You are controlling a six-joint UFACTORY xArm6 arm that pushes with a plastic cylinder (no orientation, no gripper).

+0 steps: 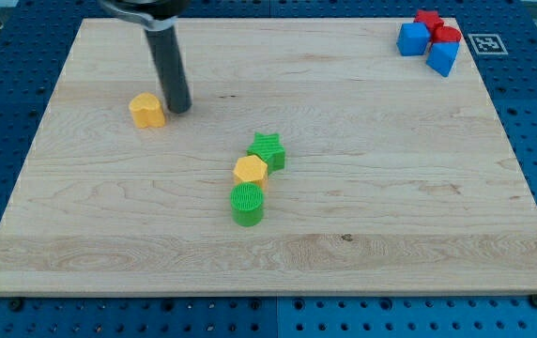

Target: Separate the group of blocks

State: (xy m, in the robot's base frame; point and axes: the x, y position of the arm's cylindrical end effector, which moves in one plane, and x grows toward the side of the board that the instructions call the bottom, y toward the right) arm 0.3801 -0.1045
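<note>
In the camera view, my tip (178, 107) is seen, with no jaws to open or shut, just right of a lone yellow block (146, 110), while a green star (268, 150), yellow hexagon (250, 170) and green cylinder (247, 203) are clustered touching mid-board (362, 235), and blue (413, 38) and red blocks (446, 35) are grouped top right.

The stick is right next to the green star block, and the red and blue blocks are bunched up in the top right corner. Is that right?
Not quite. My tip is beside the lone yellow block at the camera view's upper left, not the green star. The red and blue blocks are indeed bunched at the top right.
</note>
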